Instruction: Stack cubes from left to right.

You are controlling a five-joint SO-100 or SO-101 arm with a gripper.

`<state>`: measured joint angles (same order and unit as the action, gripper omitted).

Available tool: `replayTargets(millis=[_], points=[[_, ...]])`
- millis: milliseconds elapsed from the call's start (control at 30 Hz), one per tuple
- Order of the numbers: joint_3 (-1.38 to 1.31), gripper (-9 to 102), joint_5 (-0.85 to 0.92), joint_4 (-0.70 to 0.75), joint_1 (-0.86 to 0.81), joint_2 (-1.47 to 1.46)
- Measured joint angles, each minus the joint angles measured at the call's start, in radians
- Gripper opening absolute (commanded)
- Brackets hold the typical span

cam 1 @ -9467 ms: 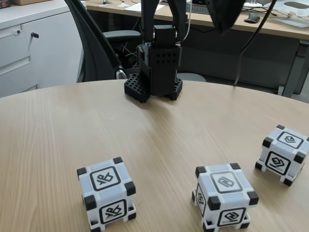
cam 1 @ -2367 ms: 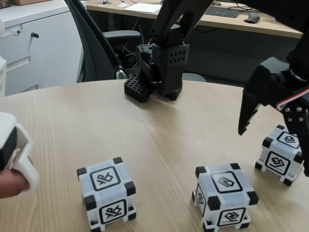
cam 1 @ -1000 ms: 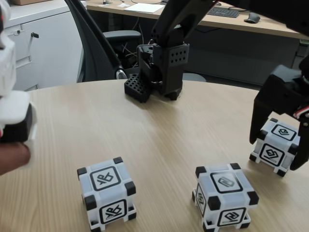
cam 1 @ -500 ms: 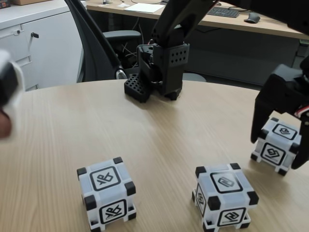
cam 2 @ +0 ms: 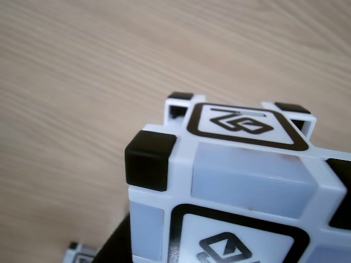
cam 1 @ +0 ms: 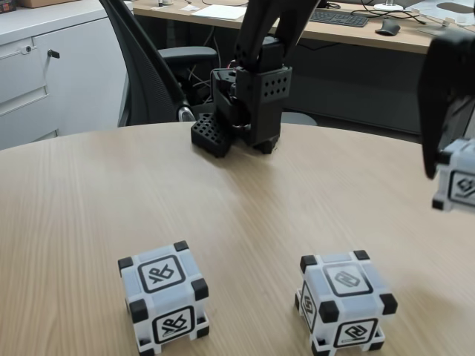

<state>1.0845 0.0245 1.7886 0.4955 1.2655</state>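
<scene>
Two white-grey cubes with black corner blocks rest on the round wooden table (cam 1: pixel 104 193) in the fixed view: the left cube (cam 1: pixel 163 297) and the middle cube (cam 1: pixel 345 300). At the right edge the third cube (cam 1: pixel 456 182) hangs well above the table, partly cut off by the frame, with my black gripper (cam 1: pixel 454 174) shut on it. Its dark left finger (cam 1: pixel 438 111) runs down the cube's side. In the other view the held cube (cam 2: pixel 247 181) looms close above the tabletop, and a corner of another cube (cam 2: pixel 82 254) peeks in at the bottom left.
My arm's black base (cam 1: pixel 241 104) stands at the table's far edge, with a black office chair (cam 1: pixel 159 67) behind it. A desk (cam 1: pixel 349 33) with a keyboard runs along the back and a white cabinet (cam 1: pixel 44 67) stands at the left.
The gripper closed on the right cube and lifted it off the table, up and to the right. The hand with a white object at the left edge has gone.
</scene>
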Motion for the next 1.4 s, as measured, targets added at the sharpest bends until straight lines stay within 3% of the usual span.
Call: replayTargets(millis=[367,900,1400], points=[[0.000,6,-0.110,0.014,-0.026,0.178],[0.000,3,-0.074,0.017,-0.457,0.204],[0.000,4,-0.021,0.018,-0.727,0.225]])
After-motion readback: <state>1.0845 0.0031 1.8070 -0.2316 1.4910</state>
